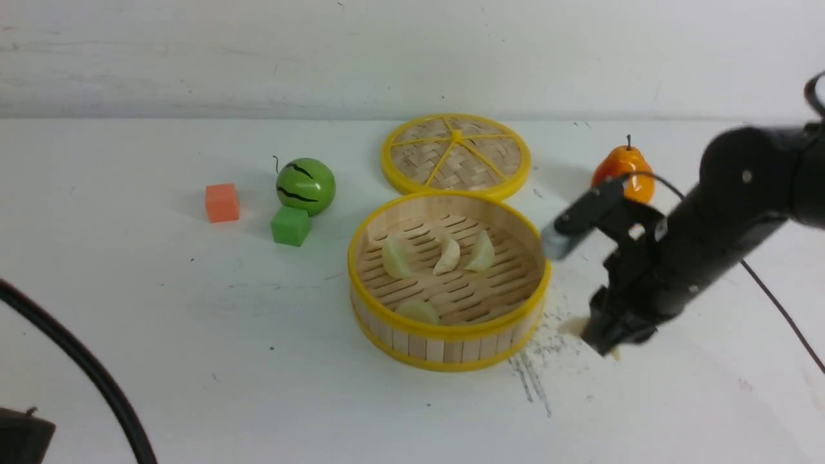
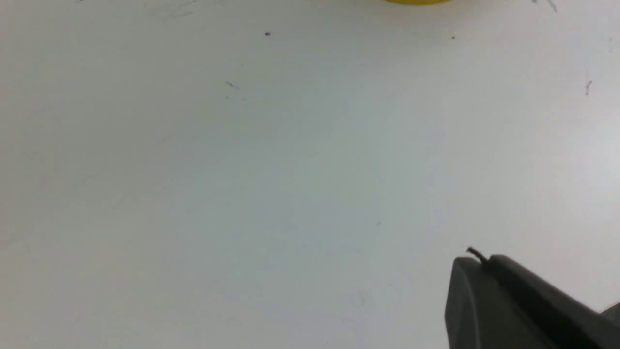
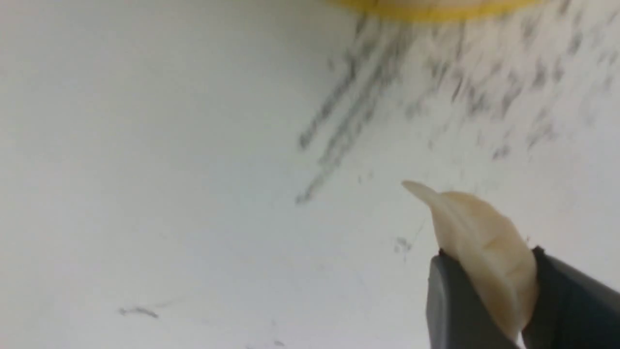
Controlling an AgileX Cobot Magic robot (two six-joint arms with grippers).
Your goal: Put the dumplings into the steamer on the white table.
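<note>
The steamer (image 1: 449, 335), a round bamboo basket with yellow rims, stands mid-table on the white table (image 1: 193, 309). Several pale dumplings lie on its slatted floor, among them one at the left (image 1: 397, 256), one in the middle (image 1: 448, 256) and one by the near wall (image 1: 419, 312). My right gripper (image 1: 606, 340) is low over the table just right of the steamer. In the right wrist view it (image 3: 487, 257) is shut on a cream dumpling (image 3: 477, 232), whose pointed end sticks out past the fingers. My left gripper (image 2: 479, 261) is shut and empty over bare table.
A woven yellow-rimmed lid (image 1: 456, 154) lies behind the steamer. A green watermelon ball (image 1: 306, 185), a green cube (image 1: 290, 225) and an orange cube (image 1: 222, 202) sit at the left. An orange pear (image 1: 635, 177) stands behind my right arm. A black cable (image 1: 77, 361) crosses the near left.
</note>
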